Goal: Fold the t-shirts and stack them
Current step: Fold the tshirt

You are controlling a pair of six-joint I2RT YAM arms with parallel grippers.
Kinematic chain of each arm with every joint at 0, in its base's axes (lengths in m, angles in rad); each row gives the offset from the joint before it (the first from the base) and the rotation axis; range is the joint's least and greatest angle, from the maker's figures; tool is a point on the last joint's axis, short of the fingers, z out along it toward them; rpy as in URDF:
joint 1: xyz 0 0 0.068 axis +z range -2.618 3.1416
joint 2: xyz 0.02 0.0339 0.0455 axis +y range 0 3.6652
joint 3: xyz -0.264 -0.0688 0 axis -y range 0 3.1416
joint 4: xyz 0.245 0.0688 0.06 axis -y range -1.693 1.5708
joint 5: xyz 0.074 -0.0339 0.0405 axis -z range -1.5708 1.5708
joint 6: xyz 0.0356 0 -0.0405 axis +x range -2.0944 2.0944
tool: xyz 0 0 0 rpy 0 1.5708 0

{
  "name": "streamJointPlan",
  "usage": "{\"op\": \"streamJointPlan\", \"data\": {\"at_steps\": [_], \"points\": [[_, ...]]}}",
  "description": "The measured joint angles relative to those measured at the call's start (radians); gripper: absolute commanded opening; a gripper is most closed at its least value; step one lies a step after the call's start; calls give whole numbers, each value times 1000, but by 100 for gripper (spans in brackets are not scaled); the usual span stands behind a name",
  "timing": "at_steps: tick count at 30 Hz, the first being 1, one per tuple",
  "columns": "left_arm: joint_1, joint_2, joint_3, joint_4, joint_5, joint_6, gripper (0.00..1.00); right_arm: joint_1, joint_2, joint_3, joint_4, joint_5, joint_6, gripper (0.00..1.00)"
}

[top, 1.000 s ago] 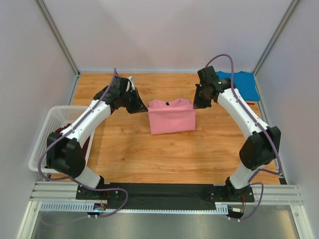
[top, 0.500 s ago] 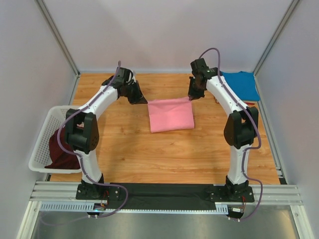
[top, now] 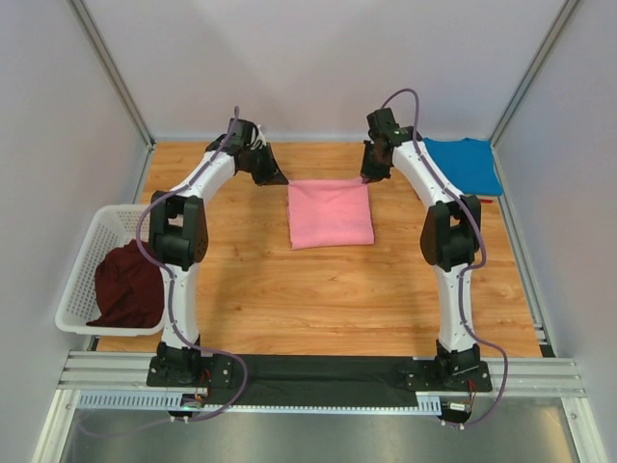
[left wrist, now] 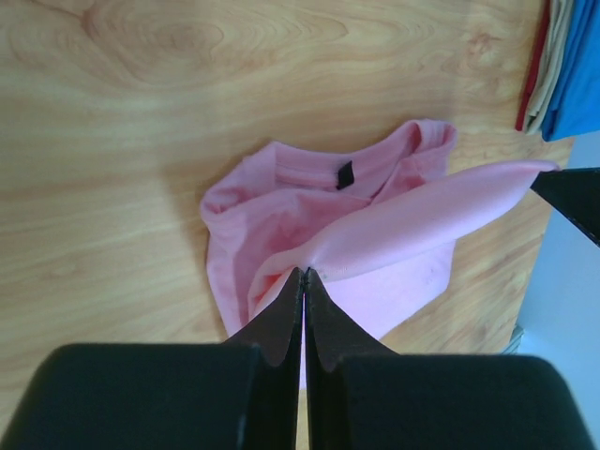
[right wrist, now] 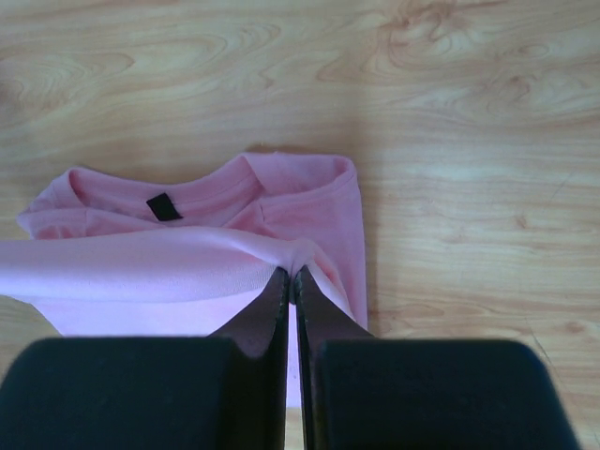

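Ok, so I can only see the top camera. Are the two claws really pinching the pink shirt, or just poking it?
Observer: Really pinching. In the left wrist view the left gripper is shut on a raised fold of the pink t-shirt.
Operator: And the other claw?
Observer: Same thing. The right wrist view shows the right gripper shut on the shirt's lifted edge, which stretches away from it in a band above the layer lying on the table.
Operator: Where did the neck hole go? I can't find it.
Observer: It is behind that lifted band. Both wrist views show the collar facing up, with a small black label inside it.
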Motion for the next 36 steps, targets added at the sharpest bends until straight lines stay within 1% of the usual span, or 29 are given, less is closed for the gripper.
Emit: {"op": "streamJointPlan", "data": {"at_steps": [3,4,6,7,8,10,11,13,15,19,22,24,26,29,33,36], "points": [[8,74,71,-1,14,13,0,-8,48,39,19,-5,1,2],[12,97,97,-4,21,15,10,-11,60,43,26,-6,2,2],[19,136,139,-1,32,20,19,-15,80,47,44,-8,4,6],[24,150,154,-1,35,19,21,-17,87,47,50,-13,6,10],[29,162,167,-1,37,15,21,-21,95,48,61,-23,9,20],[44,177,183,0,46,13,23,-31,108,52,75,-48,13,30],[53,180,185,0,51,13,24,-36,111,56,78,-59,13,31],[71,180,185,-1,55,14,25,-45,111,60,78,-75,8,35],[82,171,174,5,54,17,25,-51,104,52,87,-82,4,36],[92,85,36,32,55,24,26,-60,18,-101,119,-113,-18,37],[72,25,-61,47,82,35,26,-60,-54,-215,127,-148,-44,40],[52,11,-92,66,115,42,26,-60,-80,-252,129,-169,-68,41],[31,14,-95,87,143,45,27,-60,-97,-275,135,-196,-97,45],[8,20,-83,109,178,45,27,-63,-99,-277,150,-237,-130,47],[2,97,11,149,212,31,27,-74,-93,-278,175,-270,-152,52],[6,175,80,171,217,17,27,-89,-65,-278,206,-288,-156,53]]}}
